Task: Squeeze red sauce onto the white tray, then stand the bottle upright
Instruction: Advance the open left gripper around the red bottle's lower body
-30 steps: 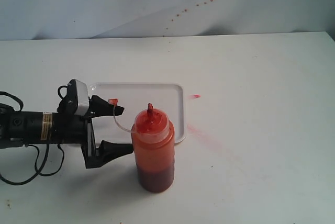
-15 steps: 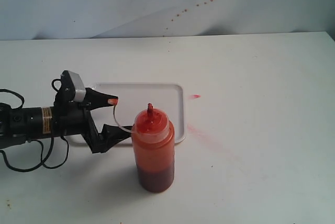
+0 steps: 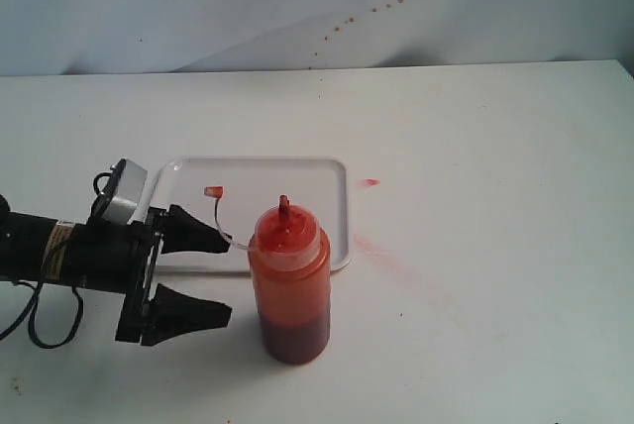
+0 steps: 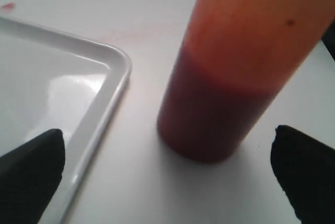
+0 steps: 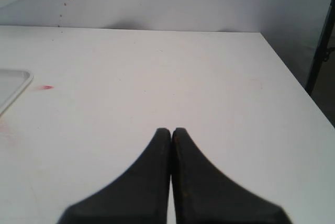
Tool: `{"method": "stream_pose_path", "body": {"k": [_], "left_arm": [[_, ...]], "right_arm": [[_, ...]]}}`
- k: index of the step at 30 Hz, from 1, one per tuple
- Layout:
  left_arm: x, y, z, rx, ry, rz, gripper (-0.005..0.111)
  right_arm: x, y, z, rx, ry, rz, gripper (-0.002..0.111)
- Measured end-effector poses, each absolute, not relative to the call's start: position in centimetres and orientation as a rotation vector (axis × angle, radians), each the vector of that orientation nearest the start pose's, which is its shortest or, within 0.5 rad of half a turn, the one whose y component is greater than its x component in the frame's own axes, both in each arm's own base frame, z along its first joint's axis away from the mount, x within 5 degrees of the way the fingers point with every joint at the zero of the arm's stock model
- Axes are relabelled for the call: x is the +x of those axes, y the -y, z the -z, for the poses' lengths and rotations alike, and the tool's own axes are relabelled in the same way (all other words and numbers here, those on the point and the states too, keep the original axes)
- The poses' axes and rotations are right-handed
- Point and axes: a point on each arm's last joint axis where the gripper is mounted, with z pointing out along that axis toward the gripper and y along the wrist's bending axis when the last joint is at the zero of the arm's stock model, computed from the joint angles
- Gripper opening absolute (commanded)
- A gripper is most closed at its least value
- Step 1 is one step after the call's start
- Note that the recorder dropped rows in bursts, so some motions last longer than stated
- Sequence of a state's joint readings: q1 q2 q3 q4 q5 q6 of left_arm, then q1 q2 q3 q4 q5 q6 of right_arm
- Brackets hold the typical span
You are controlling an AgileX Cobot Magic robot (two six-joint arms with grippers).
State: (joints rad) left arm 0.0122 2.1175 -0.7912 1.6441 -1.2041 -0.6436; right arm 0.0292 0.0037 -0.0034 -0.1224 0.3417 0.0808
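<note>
The bottle [image 3: 290,285] stands upright on the table just in front of the white tray [image 3: 297,178], its tethered cap [image 3: 213,191] hanging over the tray. My left gripper [image 3: 229,278] is open a short way to the bottle's left, touching nothing. In the left wrist view the bottle [image 4: 235,67] rises ahead between the open fingers [image 4: 31,174], beside the tray rim [image 4: 112,85]. No glossy red sauce drops show on the tray. The right gripper [image 5: 171,130] is shut on nothing, out of the exterior view.
A small red fleck [image 3: 370,182] and a faint pinkish smear [image 3: 381,251] mark the table right of the tray. Red spatter dots the back wall [image 3: 347,23]. The right wrist view shows the tray corner [image 5: 13,85] and the table's edge [image 5: 293,77].
The left gripper has drawn back to the left and lower, away from the bottle, its fingers staying open. The bottle has stayed upright in place.
</note>
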Motion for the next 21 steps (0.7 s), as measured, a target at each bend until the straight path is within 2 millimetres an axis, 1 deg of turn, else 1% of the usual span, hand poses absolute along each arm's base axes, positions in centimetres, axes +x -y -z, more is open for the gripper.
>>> {"method": "stream_pose_path", "body": {"k": [2,6,9,13,16,21], "left_arm": [[28.6,8.4,-8.1,1.253,-1.746,1.151,0.104],[28.1,9.6,-7.5,1.322,-1.722,1.168,0.104],[27.8,10.5,-6.8,1.392,-1.687,1.131,0.104],[28.2,11.5,-6.3,1.371,-1.675,1.058,0.104],[28.4,11.8,-6.4,1.371,-1.646,1.024,0.104],[28.4,11.9,-6.4,1.378,-1.633,1.014,0.104]], "right_arm": [[5.4,0.2,-18.4,-0.029,-1.823,0.041,0.0],[5.4,0.2,-18.4,-0.029,-1.823,0.041,0.0],[5.4,0.2,-18.4,-0.029,-1.823,0.041,0.0],[5.4,0.2,-18.4,-0.029,-1.823,0.041,0.0],[5.4,0.2,-18.4,-0.029,-1.823,0.041,0.0],[5.4,0.2,-18.4,-0.029,-1.823,0.041,0.0]]}}
